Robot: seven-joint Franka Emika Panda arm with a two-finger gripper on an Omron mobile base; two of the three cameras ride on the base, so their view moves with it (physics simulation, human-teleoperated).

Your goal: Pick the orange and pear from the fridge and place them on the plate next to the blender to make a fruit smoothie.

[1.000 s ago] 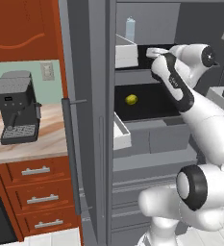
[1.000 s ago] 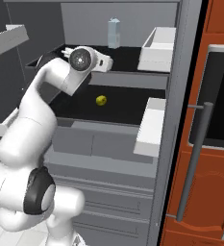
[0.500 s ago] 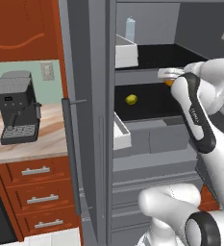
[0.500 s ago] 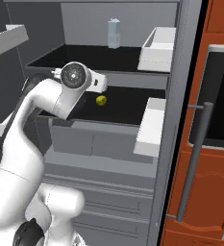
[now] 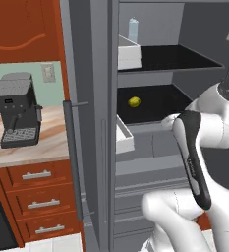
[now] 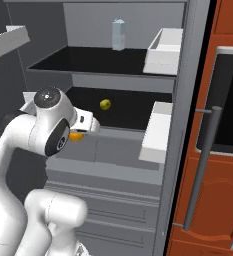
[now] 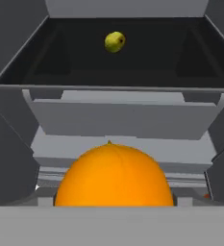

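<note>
The orange [image 7: 113,175] sits right in front of the hand camera, and my gripper [image 6: 83,131] is shut on it; a sliver of the orange [image 6: 76,136] shows under the hand. I hold it just outside the open fridge [image 5: 91,98], in front of the lower black shelf's edge. The pear [image 7: 115,42] lies alone further back on that shelf, also seen as a small yellow-green fruit [image 5: 134,102] [image 6: 105,104]. My fingertips are hidden behind the orange. The plate and the blender are out of view.
A clear bottle [image 6: 118,34] stands on the upper shelf. White door bins [image 6: 163,45] [image 6: 155,132] hang on the fridge door at the right. A coffee machine [image 5: 15,110] stands on the wooden counter left of the fridge, above red-brown drawers [image 5: 37,202].
The arm has drawn back out of the fridge and lowered, carrying the orange from the upper shelf level to the front of the lower shelf. The pear has not moved.
</note>
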